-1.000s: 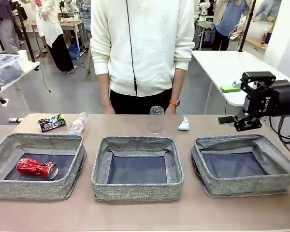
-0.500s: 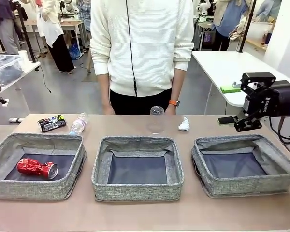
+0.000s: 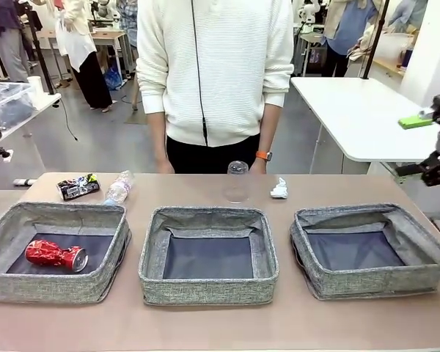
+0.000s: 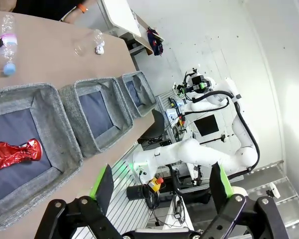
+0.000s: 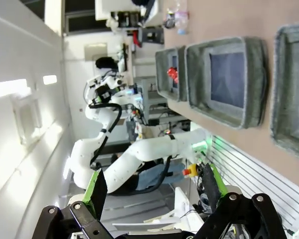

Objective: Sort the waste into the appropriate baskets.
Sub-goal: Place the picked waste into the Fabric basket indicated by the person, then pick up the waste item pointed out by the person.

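- Step in hand, as I judge it: picking the next piece. One crushed red can (image 3: pixel 55 255) lies in the left basket (image 3: pixel 55 213); the middle basket (image 3: pixel 207 292) and right basket (image 3: pixel 367 282) hold nothing.
- Not yet sorted, in a row along the far side of the worktop (image 3: pixel 205 323): a dark printed can (image 3: pixel 78 186) and a clear bottle (image 3: pixel 119 188) behind the left basket, a clear cup (image 3: pixel 236 182) behind the middle one, and a paper wad (image 3: pixel 279 189) just to the cup's right. A person (image 3: pixel 216 73) stands close behind them.
- My left end effector (image 4: pixel 162 172) is spread wide and empty, raised off the near left corner of the worktop.
- My right end effector (image 5: pixel 154 174) is likewise released and empty, held high off the right end of the worktop, well apart from the waste.
- Next move, I reckon: reach over a basket to the far row and close on one piece (the dark can probably belongs with the red one). The thin cup and the paper need a gentle squeeze.
- Writing: the dark can's print and the bottle's pale label are too small to read.
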Available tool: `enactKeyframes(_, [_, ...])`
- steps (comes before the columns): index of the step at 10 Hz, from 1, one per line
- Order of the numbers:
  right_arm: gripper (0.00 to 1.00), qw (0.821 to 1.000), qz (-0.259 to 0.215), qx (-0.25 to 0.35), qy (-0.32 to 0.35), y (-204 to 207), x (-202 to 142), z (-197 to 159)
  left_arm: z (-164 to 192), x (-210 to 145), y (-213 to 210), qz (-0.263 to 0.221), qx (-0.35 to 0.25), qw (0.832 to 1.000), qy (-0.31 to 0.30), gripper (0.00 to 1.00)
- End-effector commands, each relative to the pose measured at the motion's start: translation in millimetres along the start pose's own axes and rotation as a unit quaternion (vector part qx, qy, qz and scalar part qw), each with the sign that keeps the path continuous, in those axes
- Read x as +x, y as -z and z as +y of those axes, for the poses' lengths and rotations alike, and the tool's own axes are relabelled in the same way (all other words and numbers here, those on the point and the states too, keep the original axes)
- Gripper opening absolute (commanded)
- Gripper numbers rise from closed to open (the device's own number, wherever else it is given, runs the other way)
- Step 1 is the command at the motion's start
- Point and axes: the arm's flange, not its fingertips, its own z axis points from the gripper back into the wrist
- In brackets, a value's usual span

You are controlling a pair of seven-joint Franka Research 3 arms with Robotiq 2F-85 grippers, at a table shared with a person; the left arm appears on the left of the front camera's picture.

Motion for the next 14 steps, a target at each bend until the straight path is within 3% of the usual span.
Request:
enactKeyframes(1, [1.00, 0.999, 0.034, 0.000, -0.009, -14, 0, -19, -3, -1, 1, -0.004, -0.009, 1.000, 0.008, 1.00])
enactKeyframes(2, [1.00, 1.000, 0.006, 0.006, 0.002, -25, -3, -33, -3, -1, 1, -0.004, -0.009, 1.000, 0.008, 1.00])
enactKeyframes(3, [1.00, 0.998, -0.058, -0.011, -0.006, -17, -5, -39, -3, -1, 1, -0.004, -0.009, 1.000, 0.008, 1.00])
enactKeyframes(4, [1.00, 1.000, 0.006, 0.002, 0.011, -18, 0, -19, -3, -1, 1, -0.004, -0.009, 1.000, 0.008, 1.00])
enactKeyframes(14, [1.00, 1.000, 0.006, 0.002, 0.011, -18, 0, -19, -3, -1, 1, -0.004, -0.009, 1.000, 0.008, 1.00])
